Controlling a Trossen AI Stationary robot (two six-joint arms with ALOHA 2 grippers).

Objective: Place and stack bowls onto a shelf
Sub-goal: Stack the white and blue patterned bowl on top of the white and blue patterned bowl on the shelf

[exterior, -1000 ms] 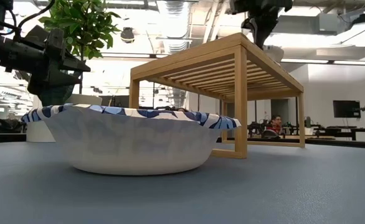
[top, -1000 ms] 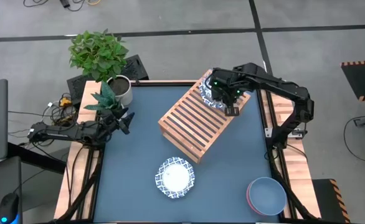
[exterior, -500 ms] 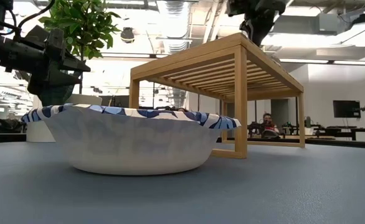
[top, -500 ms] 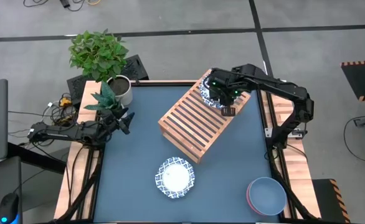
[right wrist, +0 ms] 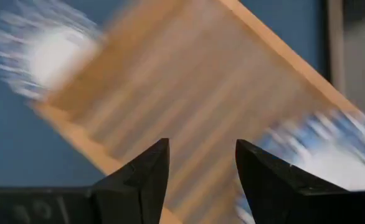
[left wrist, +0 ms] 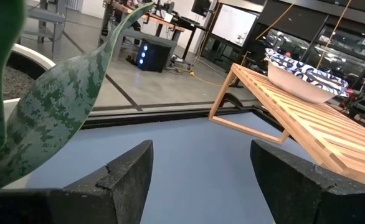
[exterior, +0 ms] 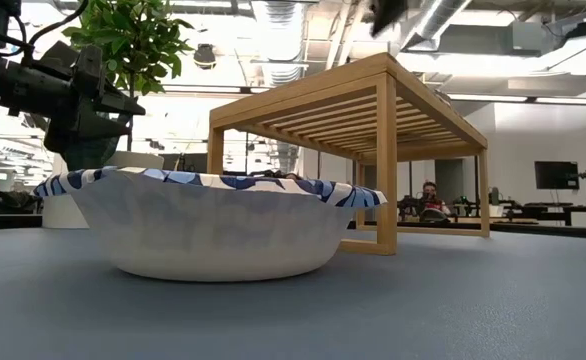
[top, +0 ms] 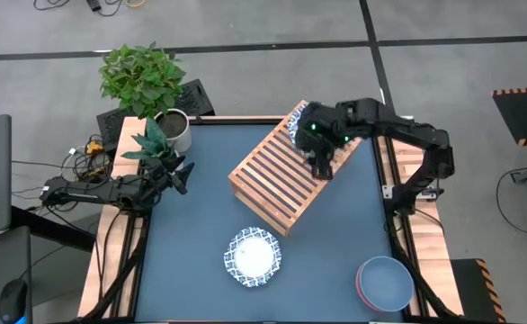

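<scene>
Right gripper (top: 322, 166): fingers spread, nothing between them, hanging over the shelf (top: 286, 175) near its far-right end. A patterned bowl (top: 298, 126) sits on the slats at that end, at about eleven o'clock from the fingers. The shelf's long axis runs from seven to one o'clock. The next patterned bowl (top: 254, 257) lies on the table (top: 192, 198) at about seven o'clock, past the shelf's near end, with open surface around it. The blue bowl (top: 386, 281) stands at the table's near-right corner, at five o'clock. Judgement: the right arm is nearer to both. Left gripper (left wrist: 201, 180): fingers apart, empty, idle beside the potted plants (top: 151, 99) at the table's left edge.
</scene>
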